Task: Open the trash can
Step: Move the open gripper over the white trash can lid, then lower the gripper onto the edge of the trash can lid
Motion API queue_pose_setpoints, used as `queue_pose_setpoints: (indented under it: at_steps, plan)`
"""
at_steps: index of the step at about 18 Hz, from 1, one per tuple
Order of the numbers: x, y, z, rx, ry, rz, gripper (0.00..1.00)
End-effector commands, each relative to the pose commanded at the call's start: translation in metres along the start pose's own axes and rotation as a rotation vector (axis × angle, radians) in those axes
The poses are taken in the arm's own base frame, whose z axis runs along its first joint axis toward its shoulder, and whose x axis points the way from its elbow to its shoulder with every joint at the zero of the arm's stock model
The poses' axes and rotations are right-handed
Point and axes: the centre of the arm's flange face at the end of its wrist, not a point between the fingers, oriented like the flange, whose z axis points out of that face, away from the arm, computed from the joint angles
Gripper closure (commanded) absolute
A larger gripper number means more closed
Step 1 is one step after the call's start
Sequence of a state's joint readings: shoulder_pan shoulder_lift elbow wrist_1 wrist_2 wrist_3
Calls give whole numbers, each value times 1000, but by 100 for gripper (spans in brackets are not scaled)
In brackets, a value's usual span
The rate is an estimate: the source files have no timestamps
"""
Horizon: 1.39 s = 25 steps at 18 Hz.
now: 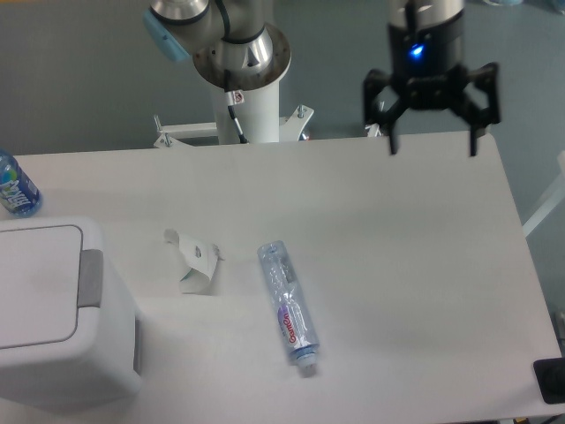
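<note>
Light is even, soft and fairly bright, washing the white table [397,265] pale. A blue lamp glows on the gripper [433,146], whose edges blur slightly. Faint shadows lie below and left of it.

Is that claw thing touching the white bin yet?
Apart. The fixed camera shows the open end effector hanging at the table's far right edge, while the trash can sits at the near left, with tabletop between them.

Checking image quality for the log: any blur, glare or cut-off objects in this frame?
Camera view: lighting even, shadows soft; slight softness on the gripper, whose blue light glows; the trash can is cropped at the left edge, the blue bottle at the left edge; no strong glare on the table.
</note>
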<state>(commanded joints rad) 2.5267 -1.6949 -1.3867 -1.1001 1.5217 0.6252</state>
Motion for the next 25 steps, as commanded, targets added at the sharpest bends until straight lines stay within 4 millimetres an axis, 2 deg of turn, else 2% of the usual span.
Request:
queue_pose_setpoints:
  at_steps: [3, 7, 11, 12, 15, 20, 25]
  plan:
    - [60, -30, 14, 34, 47, -148, 0]
    - [139, -50, 23, 25, 148, -228, 0]
    - [168, -58, 23, 33, 288, -354, 0]
    - [171, -59, 23, 37, 320, -360, 0]
    - [197, -58, 26, 25, 385, -356, 0]
    - [234, -66, 46, -16, 429, -341, 0]
    - [237, -68, 53, -22, 449, -354, 0]
